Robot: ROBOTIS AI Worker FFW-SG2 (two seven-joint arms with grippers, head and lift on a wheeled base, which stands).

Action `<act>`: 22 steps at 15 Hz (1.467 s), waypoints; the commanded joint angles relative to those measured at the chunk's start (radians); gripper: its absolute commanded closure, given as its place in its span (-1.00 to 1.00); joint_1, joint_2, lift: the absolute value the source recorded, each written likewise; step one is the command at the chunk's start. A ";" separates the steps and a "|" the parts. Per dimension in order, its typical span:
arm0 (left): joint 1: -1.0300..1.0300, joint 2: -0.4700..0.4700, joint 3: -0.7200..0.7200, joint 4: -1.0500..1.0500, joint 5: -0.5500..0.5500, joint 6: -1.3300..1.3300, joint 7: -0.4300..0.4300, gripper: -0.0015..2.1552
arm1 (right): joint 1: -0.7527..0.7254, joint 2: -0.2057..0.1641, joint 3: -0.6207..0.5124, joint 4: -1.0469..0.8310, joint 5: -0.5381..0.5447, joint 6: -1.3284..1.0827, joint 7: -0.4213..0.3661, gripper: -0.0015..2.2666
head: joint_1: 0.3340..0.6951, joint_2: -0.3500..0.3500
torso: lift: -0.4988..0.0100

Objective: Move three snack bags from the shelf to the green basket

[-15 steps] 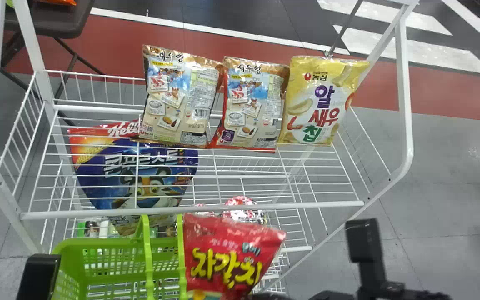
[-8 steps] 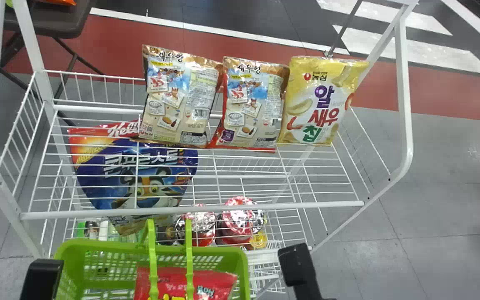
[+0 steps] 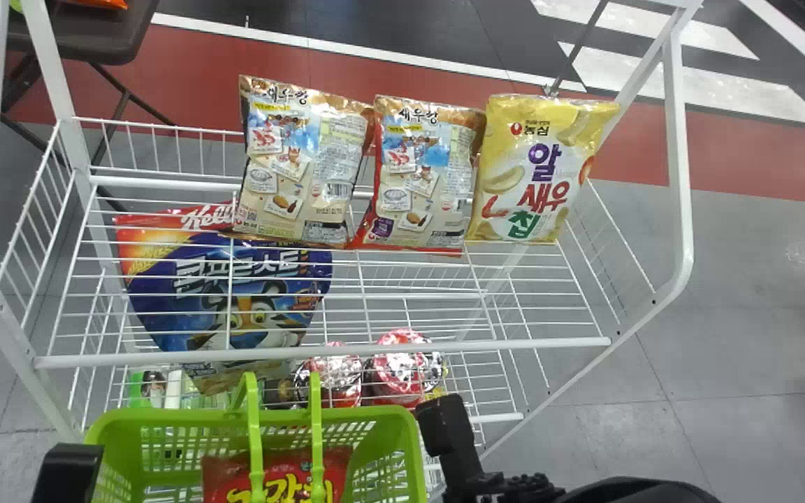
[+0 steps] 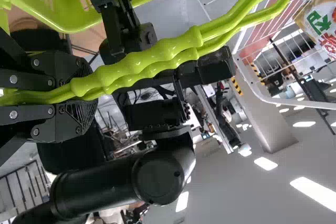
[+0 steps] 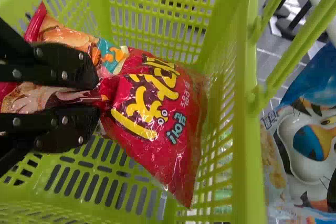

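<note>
"Starting with the largest item. Observed a white wire shelf unit (image 3: 305, 353) with upper and lower tiers."

"Logging what next?"

"Recorded the green basket (image 3: 402, 413) on the near side of the shelf unit, just beside its front, with both handles (image 3: 254, 433) raised."

"Moving down in size?"

"Noted a blue cereal pouch (image 3: 200, 332), tilted, below the upper tier's wires, with a tiger face on the front."

"Counting how many snack bags on the upper tier?"

"Counted three along the far edge, side by side: from left to right, a tan bag (image 3: 298, 161), a second tan bag (image 3: 420, 175) and a yellow bag (image 3: 542, 168)."

"And inside the basket?"

"Located a red snack bag (image 3: 285, 482) within the walls, slanted. Cannot confirm contact with the basket floor."

"Inspecting the claws?"

"Found the right gripper (image 3: 448, 433) over the basket, clamped on the red snack bag, pinching a gathered fold between its fingers (image 5: 68, 66). Found the left gripper (image 3: 67, 471) at the basket's left side, closed around both handles together."

"Ending with the smallest?"

"Listed two round red-topped packages (image 3: 400, 377) on the lower tier, next to each other, beyond the basket's far rim."
</note>
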 commanded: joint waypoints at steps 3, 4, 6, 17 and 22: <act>-0.005 -0.001 -0.005 0.001 -0.001 -0.003 0.004 0.74 | 0.101 -0.001 -0.097 -0.226 -0.012 0.015 0.009 -0.95 | 1.00 -1.00 | 0.78; -0.008 -0.001 -0.005 0.006 -0.001 0.000 0.004 0.74 | 0.118 0.000 -0.129 -0.255 -0.056 0.012 0.020 -0.95 | 1.00 -1.00 | 0.78; -0.012 -0.002 -0.009 0.012 -0.002 0.000 0.006 0.74 | 0.144 0.014 -0.200 -0.298 -0.158 -0.007 0.036 -0.94 | 1.00 -1.00 | 0.78; -0.029 0.005 -0.025 0.017 -0.022 0.025 0.017 0.74 | 0.029 0.089 -0.016 0.027 -0.102 -1.267 -0.230 -0.92 | 1.00 -1.00 | 0.78; -0.035 0.005 -0.025 0.034 -0.025 0.028 0.021 0.69 | -0.220 0.112 0.130 0.245 0.011 -1.295 -0.427 -0.92 | 1.00 -0.80 | 0.78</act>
